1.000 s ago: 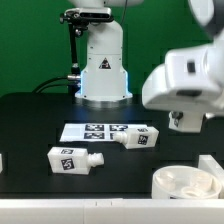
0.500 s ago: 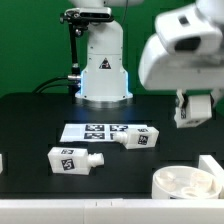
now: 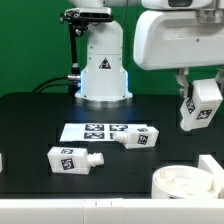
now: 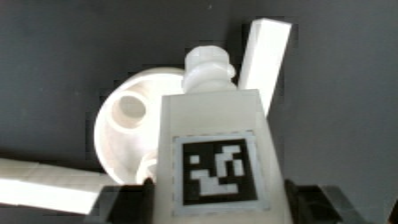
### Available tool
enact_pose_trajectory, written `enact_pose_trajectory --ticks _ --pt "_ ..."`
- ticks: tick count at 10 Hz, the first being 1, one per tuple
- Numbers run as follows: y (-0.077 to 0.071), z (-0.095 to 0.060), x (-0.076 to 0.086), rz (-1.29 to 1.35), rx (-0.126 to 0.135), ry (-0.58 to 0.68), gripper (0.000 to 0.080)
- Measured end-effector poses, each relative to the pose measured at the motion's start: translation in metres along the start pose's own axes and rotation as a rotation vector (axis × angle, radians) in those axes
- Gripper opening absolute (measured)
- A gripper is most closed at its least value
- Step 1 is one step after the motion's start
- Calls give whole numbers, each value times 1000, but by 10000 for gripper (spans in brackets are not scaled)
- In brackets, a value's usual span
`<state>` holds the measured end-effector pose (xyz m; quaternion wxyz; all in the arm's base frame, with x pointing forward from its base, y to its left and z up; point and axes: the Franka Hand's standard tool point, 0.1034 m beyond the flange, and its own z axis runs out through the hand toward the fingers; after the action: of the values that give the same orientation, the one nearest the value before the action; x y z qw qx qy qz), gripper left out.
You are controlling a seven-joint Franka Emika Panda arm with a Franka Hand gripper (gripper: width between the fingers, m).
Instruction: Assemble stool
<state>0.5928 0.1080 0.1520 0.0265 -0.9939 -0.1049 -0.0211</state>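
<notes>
Wrist view: fingers (image 4: 125, 205) grip a chunky square, peg-tipped leg (image 4: 214, 140).

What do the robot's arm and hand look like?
The arm is a bulky, glossy white shell with rounded corners. Its hand ends in two short grey fingers. Behind stands the white base, marked with a black triangle, with black cables hanging beside it.

1. The marker board (image 3: 90, 131) is lying flat, below the gripper (image 3: 200, 98) and toward the exterior view's left of it.
2. The black table (image 3: 30, 115) is stretching out beneath the gripper, carrying that board.
</notes>
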Motion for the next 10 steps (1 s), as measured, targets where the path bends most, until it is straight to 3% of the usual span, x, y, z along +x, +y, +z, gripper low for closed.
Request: enact_pose_trajectory --ticks 2,3,6,7,8,10 --pt "6 -10 39 -43 -24 267 340" --pt "4 -13 42 -50 -34 344 340" --pt "17 -7 40 -78 -74 509 340" --pt "37 2 38 -83 -84 488 340" --pt "50 7 39 -72 -76 478 340" --pt "48 21 35 -56 -51 491 340"
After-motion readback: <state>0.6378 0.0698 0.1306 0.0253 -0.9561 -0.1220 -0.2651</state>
